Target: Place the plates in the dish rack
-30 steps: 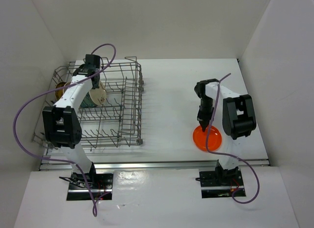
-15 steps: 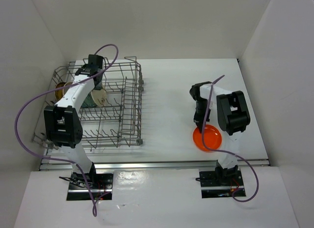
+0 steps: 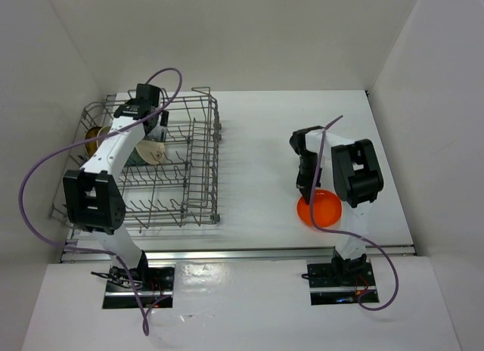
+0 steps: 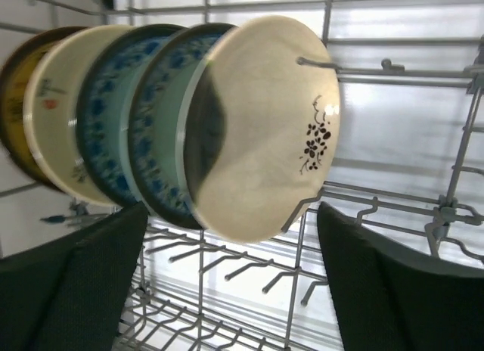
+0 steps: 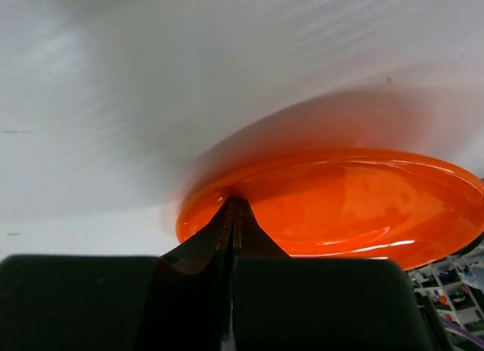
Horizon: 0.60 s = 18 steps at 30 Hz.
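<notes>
1. Because the upright tines of the dish rack (image 3: 198, 150) wedge each rim, five plates stand on edge in a row: brown-yellow plate (image 4: 13, 101), far cream plate (image 4: 53, 116), two blue-green plates (image 4: 106, 132), near cream plate (image 4: 265, 132).
2. Left jaws gape wide on either side of the near cream plate, gripping nothing; the tines alone appear to carry it.
3. Right jaws are pinched shut on nothing, their tips at the orange plate (image 3: 321, 209) near its rim, a flat dish lying on the surface (image 3: 257, 154).
4. Judged: only the orange plate awaits loading.
</notes>
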Available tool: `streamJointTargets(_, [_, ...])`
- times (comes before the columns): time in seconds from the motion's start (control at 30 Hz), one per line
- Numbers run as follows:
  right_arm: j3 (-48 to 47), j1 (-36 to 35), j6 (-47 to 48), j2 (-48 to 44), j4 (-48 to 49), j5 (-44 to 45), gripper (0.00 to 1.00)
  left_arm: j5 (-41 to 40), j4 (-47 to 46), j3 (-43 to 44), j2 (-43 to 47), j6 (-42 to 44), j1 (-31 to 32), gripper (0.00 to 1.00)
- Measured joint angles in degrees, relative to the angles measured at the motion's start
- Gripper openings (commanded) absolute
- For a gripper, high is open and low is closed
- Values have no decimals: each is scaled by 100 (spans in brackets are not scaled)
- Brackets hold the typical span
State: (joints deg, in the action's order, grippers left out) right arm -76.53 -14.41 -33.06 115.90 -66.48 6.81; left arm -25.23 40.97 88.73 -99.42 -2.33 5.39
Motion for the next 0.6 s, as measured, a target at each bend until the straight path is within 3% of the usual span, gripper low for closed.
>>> streamJointTargets(0.27, [-1394, -35, 190, 739, -94, 138, 0, -214, 96, 343, 544, -144, 7, 100])
streamJointTargets(0.6, [-3633, -15, 649, 1818, 743, -173, 0, -203, 44, 619, 1032, -420, 7, 100])
